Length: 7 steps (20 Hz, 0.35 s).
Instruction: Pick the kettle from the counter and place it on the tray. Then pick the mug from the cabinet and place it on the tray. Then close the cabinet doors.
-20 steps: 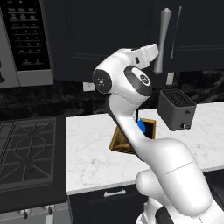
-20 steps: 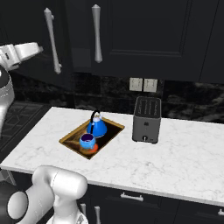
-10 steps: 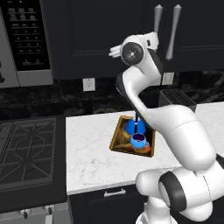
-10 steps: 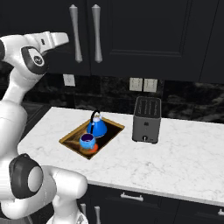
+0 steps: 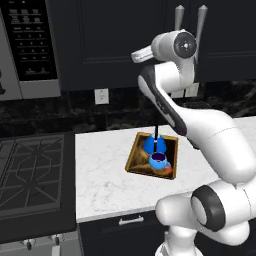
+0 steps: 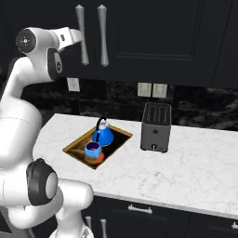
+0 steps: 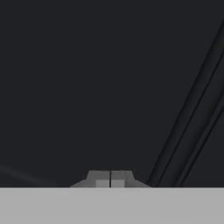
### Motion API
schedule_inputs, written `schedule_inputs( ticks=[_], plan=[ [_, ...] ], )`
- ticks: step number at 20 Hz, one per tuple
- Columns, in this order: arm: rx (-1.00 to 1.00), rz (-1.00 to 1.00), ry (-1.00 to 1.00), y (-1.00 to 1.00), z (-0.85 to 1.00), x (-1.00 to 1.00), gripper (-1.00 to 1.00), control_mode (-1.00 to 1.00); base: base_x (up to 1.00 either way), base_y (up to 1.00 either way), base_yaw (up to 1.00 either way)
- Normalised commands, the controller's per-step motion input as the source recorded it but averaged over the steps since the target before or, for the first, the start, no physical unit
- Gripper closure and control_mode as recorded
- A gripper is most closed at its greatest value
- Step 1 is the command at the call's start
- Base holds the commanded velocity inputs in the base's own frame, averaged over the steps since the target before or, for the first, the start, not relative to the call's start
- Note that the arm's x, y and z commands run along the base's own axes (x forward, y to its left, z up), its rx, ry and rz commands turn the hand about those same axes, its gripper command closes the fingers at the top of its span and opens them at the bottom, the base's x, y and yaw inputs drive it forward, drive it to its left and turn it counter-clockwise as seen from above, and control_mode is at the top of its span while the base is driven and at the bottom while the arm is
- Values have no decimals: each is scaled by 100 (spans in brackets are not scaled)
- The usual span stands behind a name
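Well, nearest me the counter (image 6: 195,167) runs white w/ grey veins, and on it sits the tray (image 6: 76,145), set at an angle near the wall, prob. so both items fit side by side. Kettle (image 6: 102,135) stands upright at the tray's far end, handle up; mug (image 6: 92,149) sits just in front of it, touching or nearly so, mouth up. Both look settled, nothing tipped. So the two fetch steps look done, I'd say. A dark toaster (image 6: 155,126) stands apart to the right of the tray, not in the way.

Further back and up, the arm is raised high, w/ the gripper (image 6: 70,36) up by the cabinet doors (image 6: 139,32). It sits just beside the two grey bar handles (image 6: 92,35), which hang close together, so the doors look shut or all but shut. From the hand cam the finger tips (image 7: 102,183) are pressed together, nothing between them; a closed pincer makes sense for pushing a flat panel rather than gripping. That cam faces dark door surface at close range, panel edges slanting past. Whether the tips touch the door, can't tell. If any gap is left, a short push should finish it.
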Motion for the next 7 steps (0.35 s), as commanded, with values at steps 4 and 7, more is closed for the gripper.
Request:
schedule_inputs(
  ticks=[4,7],
  plan=[
    [3,23,0,0,-39,83,100,-100,0,0,0],
    [2,13,0,0,-37,70,100,-100,0,0,0]
  ],
)
